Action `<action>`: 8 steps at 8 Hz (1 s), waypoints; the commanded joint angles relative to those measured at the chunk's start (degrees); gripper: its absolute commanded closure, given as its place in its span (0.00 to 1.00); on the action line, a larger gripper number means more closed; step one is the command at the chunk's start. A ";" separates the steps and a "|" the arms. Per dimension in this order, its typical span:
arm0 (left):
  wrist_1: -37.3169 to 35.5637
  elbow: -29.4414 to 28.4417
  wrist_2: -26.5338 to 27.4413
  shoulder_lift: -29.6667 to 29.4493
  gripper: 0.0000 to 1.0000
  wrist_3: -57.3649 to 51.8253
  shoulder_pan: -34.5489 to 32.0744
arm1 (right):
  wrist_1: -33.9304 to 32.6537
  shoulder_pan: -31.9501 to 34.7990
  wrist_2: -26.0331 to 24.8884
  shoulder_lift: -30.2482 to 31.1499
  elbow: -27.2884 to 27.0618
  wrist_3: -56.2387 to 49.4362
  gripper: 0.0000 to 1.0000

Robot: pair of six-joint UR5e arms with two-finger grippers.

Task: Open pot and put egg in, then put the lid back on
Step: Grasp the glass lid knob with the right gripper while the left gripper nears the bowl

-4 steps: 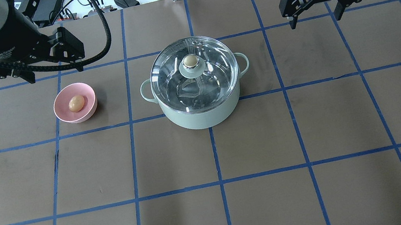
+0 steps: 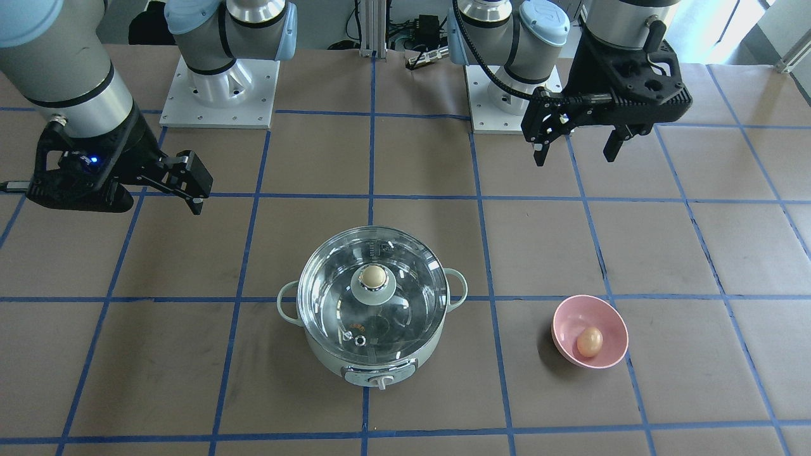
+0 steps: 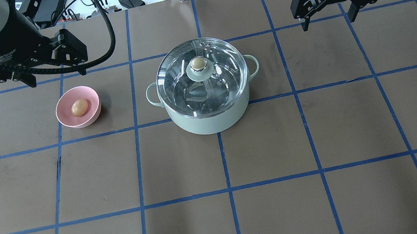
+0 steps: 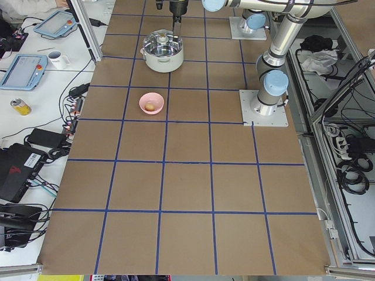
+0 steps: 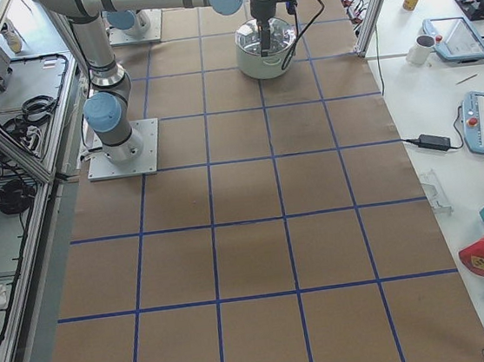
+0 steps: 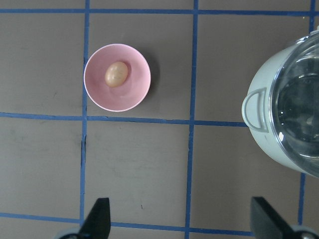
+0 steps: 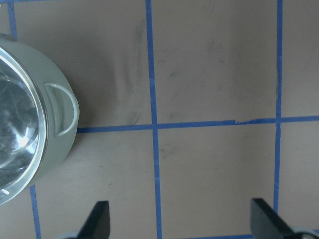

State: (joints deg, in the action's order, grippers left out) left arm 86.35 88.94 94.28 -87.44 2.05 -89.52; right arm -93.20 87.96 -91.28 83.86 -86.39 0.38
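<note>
**Lid knob lies to the right gripper's left; egg waits under the left one**

The lid (image 3: 222, 72) sits closed on the pot (image 3: 211, 121) at mid-table, its tan-topped knob (image 3: 198, 64) at the centre of the glass. The right gripper (image 3: 327, 19) hangs raised with its jaws spread wide and empty. From it the knob lies sideways toward the robot's left, and lower. The left gripper (image 3: 57, 73), equally wide and empty, is about as far from the knob on the other side. It hovers close by the pink bowl (image 3: 62, 119) that holds the egg (image 3: 79, 107), so the lid most likely falls to the right arm.

No other object shows between the right gripper and the knob; only the pot's loop handle (image 3: 254, 65) on that side sits lower down.

In the left wrist view the egg's long axis runs roughly crosswise to the line between the fingertips, so a straight descent would probably close on its narrow width. The bowl's wall is the likely thing to crowd the fingers.
</note>
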 commanded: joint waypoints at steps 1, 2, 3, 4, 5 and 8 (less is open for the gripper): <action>-1.09 -0.35 2.32 -3.25 0.00 -0.20 3.80 | -6.89 2.81 0.31 -2.63 0.77 3.19 0.00; -5.02 -0.09 -1.78 -5.09 0.00 -1.60 7.57 | -9.87 6.66 0.22 -5.43 2.09 6.70 0.00; -6.71 0.18 -4.78 -7.63 0.00 -6.92 9.95 | -11.81 10.09 0.22 -8.68 4.28 11.96 0.00; -8.12 0.44 -6.29 -9.74 0.00 -13.67 10.24 | -12.35 12.39 0.22 -11.15 6.91 15.23 0.00; -11.70 0.44 -6.04 -12.20 0.00 -14.87 10.24 | -13.14 14.41 0.40 -13.52 8.59 19.09 0.00; -22.36 0.27 -4.82 -20.73 0.00 -15.94 10.33 | -16.30 21.44 1.36 -19.68 11.14 28.33 0.00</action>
State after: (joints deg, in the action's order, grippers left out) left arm 68.54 89.42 88.79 -103.38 -13.02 -79.32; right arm -107.54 105.54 -90.84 67.97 -77.30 23.13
